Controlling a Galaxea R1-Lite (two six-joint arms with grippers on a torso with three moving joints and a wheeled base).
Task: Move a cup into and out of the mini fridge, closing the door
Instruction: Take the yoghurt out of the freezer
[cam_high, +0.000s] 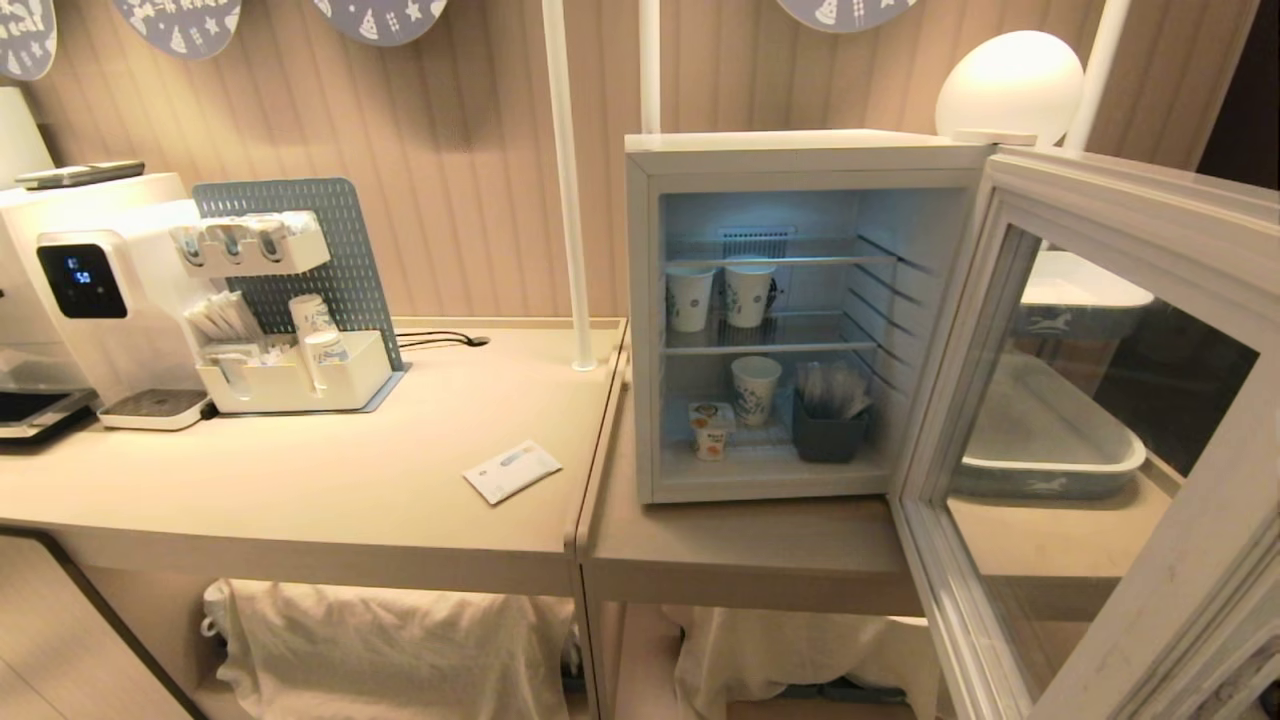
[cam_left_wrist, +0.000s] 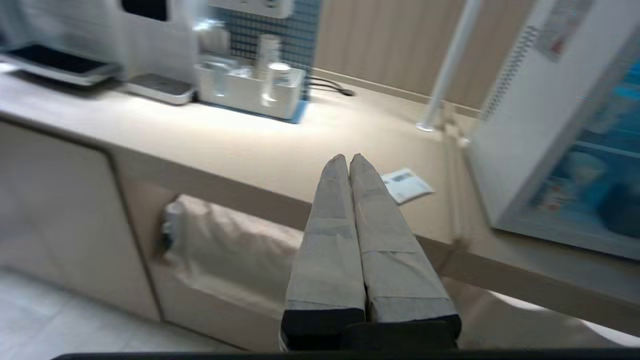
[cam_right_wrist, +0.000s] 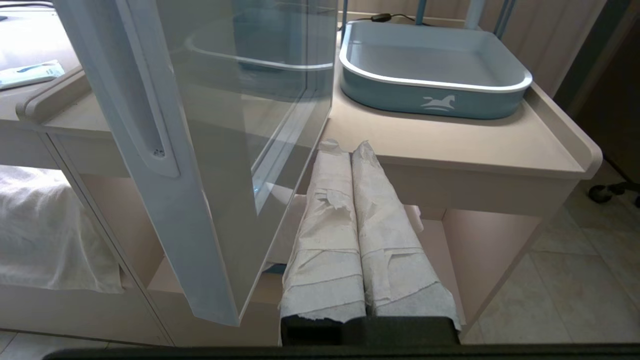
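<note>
The white mini fridge (cam_high: 800, 155) stands on the right counter with its glass door (cam_high: 1100, 440) swung wide open toward me. On the fridge's bottom shelf stands the small white cup (cam_high: 711, 430) with the orange fruit picture, in front of a taller paper cup (cam_high: 755, 390). My left gripper (cam_left_wrist: 348, 159) is shut and empty, below and in front of the counter edge, left of the fridge (cam_left_wrist: 530, 115). My right gripper (cam_right_wrist: 344, 147) is shut and empty, low by the open door (cam_right_wrist: 165, 150). Neither gripper shows in the head view.
Two paper cups (cam_high: 718, 295) sit on the middle shelf, a dark bin (cam_high: 828, 432) at the bottom right. A white packet (cam_high: 512, 470) lies on the left counter, near a water dispenser (cam_high: 95, 300) and organiser (cam_high: 295, 375). A blue tray (cam_right_wrist: 432, 65) sits behind the door.
</note>
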